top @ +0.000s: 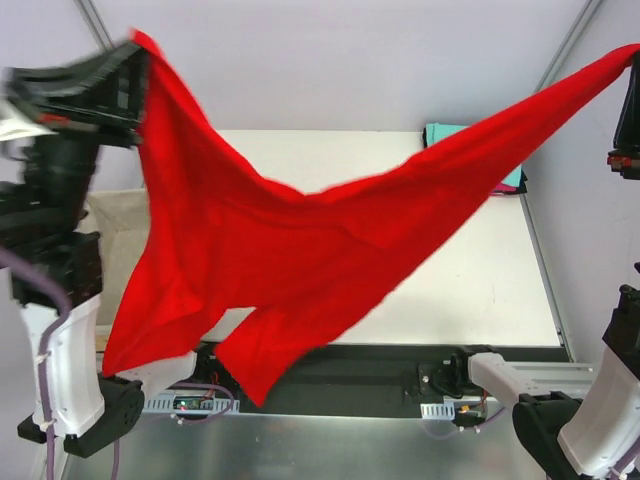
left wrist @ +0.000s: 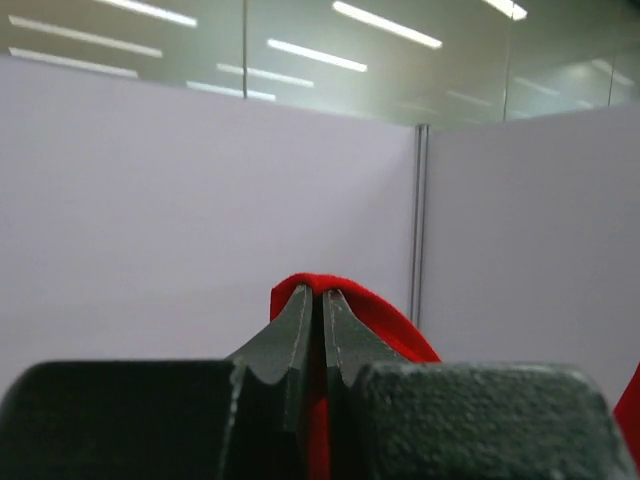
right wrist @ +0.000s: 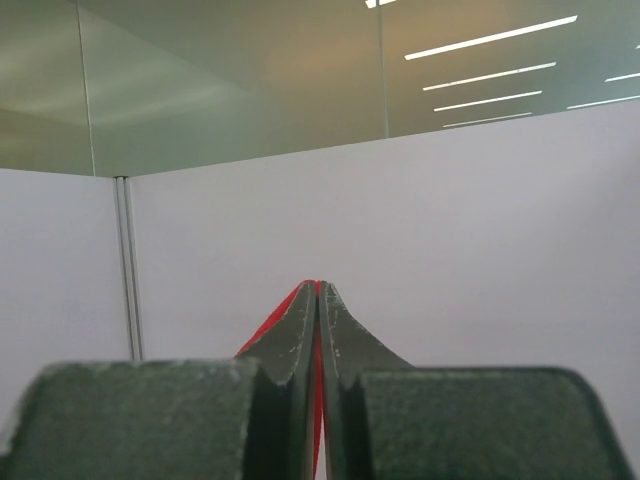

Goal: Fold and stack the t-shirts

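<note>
The bright red t-shirt (top: 300, 250) hangs spread in the air above the table, stretched between both raised arms. My left gripper (top: 135, 60) at the upper left is shut on one corner of it; the left wrist view shows red cloth (left wrist: 395, 325) pinched between the closed fingers (left wrist: 292, 340). My right gripper (top: 632, 55) at the upper right edge is shut on the other corner; a thin red strip (right wrist: 272, 325) shows beside the closed fingers (right wrist: 345, 335). A folded teal shirt (top: 448, 133) over a magenta-pink one (top: 508, 190) lies at the table's far right, mostly hidden by the red shirt.
The white table (top: 480, 290) lies below the hanging shirt. A basket with beige lining (top: 115, 235) stands at the left, partly hidden by the shirt and left arm. White partition walls enclose the back and sides.
</note>
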Robot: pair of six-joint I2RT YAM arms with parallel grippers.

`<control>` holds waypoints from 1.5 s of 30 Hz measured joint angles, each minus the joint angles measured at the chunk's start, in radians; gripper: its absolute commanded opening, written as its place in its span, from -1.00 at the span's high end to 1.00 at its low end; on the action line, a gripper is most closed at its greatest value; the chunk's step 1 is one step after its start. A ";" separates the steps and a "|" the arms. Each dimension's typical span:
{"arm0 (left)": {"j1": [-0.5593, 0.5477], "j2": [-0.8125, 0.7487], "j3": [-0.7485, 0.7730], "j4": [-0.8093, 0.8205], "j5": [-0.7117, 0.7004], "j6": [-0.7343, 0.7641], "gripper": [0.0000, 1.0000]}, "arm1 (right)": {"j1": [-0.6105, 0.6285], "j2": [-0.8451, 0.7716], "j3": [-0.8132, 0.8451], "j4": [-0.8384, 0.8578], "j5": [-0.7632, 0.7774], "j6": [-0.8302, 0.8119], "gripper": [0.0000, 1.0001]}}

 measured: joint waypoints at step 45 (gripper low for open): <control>0.000 -0.379 -0.257 0.143 -0.020 0.211 1.00 | -0.005 -0.170 0.126 -0.002 -0.071 -0.174 0.99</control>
